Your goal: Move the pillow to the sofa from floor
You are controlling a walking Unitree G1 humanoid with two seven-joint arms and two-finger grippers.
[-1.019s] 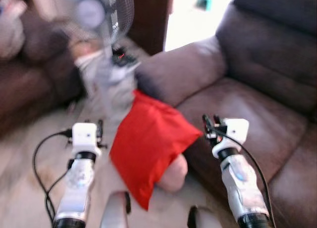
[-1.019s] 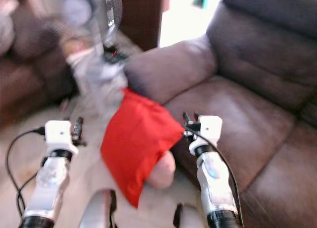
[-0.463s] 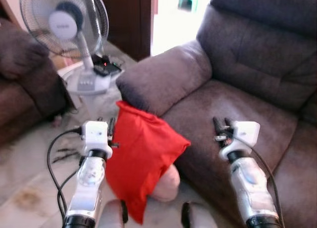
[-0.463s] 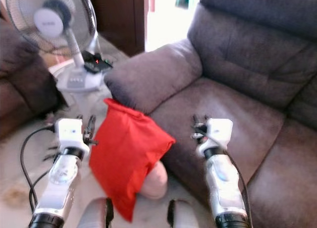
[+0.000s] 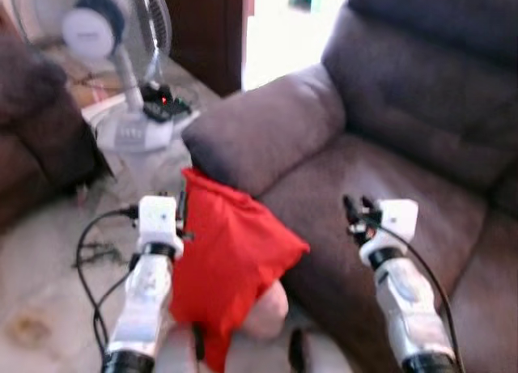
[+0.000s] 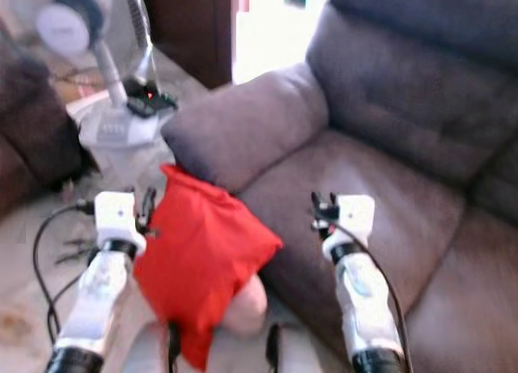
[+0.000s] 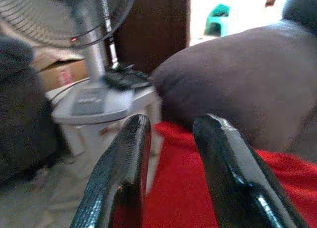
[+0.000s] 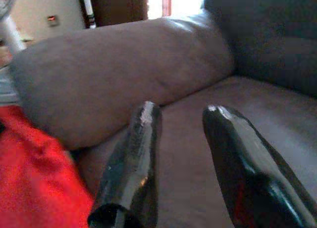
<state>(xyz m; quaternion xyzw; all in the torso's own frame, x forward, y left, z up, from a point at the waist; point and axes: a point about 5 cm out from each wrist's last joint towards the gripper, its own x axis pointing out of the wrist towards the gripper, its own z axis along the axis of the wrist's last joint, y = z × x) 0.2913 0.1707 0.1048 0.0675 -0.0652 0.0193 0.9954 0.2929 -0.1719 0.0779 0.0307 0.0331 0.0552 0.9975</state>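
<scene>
Red pillow (image 5: 231, 264) lower centre, leaning against the sofa (image 5: 388, 146) — left gripper (image 7: 171, 159) and right gripper (image 8: 185, 154) both parted, empty.

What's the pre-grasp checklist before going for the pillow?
1. Red pillow in view, leaning against the sofa front: ok.
2. Left hand open, pillow beyond its fingertips: ok.
3. Right hand open, over the seat edge, holding nothing: ok.
4. Contact with the pillow: not yet.
5. Seat cushion free to receive it: ok.
6. Fan close behind the pillow, clearance: cannot tell.
</scene>
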